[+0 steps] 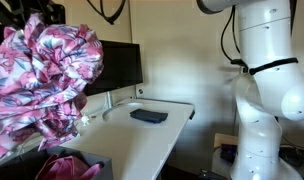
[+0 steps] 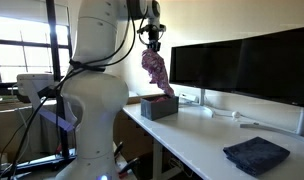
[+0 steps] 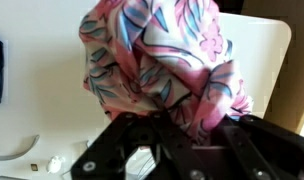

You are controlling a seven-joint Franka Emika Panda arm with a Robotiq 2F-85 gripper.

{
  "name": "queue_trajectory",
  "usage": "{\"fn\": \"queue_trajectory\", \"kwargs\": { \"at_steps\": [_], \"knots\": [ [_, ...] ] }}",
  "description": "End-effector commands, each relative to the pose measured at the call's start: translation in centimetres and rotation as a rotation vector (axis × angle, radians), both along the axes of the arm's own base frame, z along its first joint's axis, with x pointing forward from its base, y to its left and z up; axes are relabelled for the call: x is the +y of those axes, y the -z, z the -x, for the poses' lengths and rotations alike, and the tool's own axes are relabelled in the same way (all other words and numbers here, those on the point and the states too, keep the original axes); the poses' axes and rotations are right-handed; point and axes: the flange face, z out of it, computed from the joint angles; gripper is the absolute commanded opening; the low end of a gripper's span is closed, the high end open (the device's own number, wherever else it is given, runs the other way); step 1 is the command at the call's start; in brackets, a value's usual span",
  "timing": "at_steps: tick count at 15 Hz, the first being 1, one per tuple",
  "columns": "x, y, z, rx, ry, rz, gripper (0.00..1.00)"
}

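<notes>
Pink floral cloth (image 3: 157, 60) hangs bunched from the claw (image 2: 150, 42), whose jaws pinch its top, just above the dark box (image 2: 159, 107) on the white surface (image 2: 192, 135). At four o'clock from the box lies a folded dark-blue cloth (image 2: 256, 154), well apart; monitors (image 2: 242, 65) stand behind at two o'clock.

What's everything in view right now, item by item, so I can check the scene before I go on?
pink floral cloth: one, pink with blue and white, hanging above the box
box: one, dark grey, at the desk's end
second cloth: one, pink, inside the box
folded cloth: one, dark blue, flat on the desk
monitors: two, black, along the desk's back
desk: one, white
robot arm: one, white, beside the desk
jaws: one pair, black, shut on the pink floral cloth
</notes>
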Motion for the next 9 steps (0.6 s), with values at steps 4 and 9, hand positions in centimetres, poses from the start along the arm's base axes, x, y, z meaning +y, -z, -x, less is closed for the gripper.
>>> {"fn": "queue_trajectory", "kwargs": {
  "at_steps": [4, 9],
  "knots": [
    [1.6, 0.6, -0.1, 0.034, -0.056, -0.011, 0.09],
    [0.3, 2.7, -1.9, 0.081, -0.077, -0.056, 0.08]
  ]
}}
